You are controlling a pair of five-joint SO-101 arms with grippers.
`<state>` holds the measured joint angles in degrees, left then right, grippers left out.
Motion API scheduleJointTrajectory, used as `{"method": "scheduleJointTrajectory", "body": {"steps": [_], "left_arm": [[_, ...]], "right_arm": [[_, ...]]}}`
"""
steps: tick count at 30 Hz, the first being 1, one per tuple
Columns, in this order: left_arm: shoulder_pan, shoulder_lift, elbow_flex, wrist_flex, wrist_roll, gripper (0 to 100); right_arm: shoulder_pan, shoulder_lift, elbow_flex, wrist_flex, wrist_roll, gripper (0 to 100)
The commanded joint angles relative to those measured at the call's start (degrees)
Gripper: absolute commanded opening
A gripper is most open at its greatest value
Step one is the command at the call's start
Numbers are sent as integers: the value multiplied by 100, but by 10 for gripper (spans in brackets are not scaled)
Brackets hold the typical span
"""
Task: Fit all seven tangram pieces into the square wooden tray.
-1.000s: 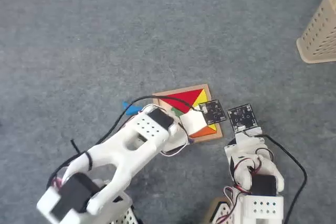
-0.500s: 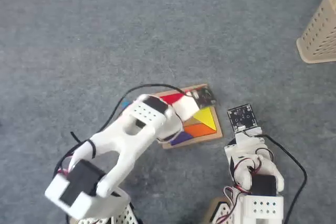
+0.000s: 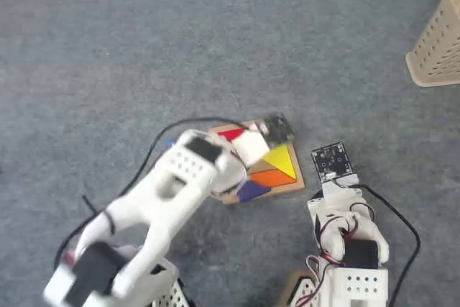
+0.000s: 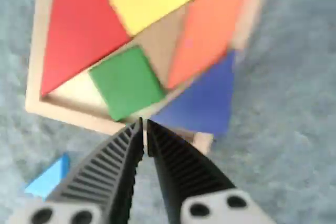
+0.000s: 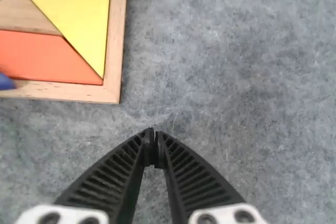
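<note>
The left gripper (image 4: 143,125), fingers closed and empty, is hovering at the 9 o'clock edge of the square wooden tray (image 3: 284,190). The right gripper (image 5: 154,139), fingers closed, is sitting at the tray's 3 o'clock.

Soft, even light falls from above on the grey felt table (image 3: 108,70), bright and without glare. Shadows are faint, with only a weak dark patch under the left arm (image 3: 172,185), whose white shell is smeared by motion blur in the high view. In the left wrist view the wooden tray (image 4: 34,61) and its coloured pieces are blurred. The right wrist view is clear, down to the felt's fibres
</note>
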<state>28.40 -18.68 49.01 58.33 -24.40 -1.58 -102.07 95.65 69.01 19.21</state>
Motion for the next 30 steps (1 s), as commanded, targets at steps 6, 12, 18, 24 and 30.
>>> {"method": "scheduleJointTrajectory", "body": {"steps": [6, 12, 18, 24, 30], "left_arm": [[686, -818, 198, 220, 97, 11], [993, -738, 207, 0, -79, 11], [993, -62, 66, -237, -62, 11], [976, 571, -321, -220, 158, 11], [431, 18, -303, -229, 422, 12]], "right_arm": [[57, 48, 88, 31, 62, 6], [57, 48, 88, 31, 62, 6], [57, 48, 88, 31, 62, 6], [57, 48, 88, 31, 62, 6], [57, 48, 88, 31, 62, 6]]}}
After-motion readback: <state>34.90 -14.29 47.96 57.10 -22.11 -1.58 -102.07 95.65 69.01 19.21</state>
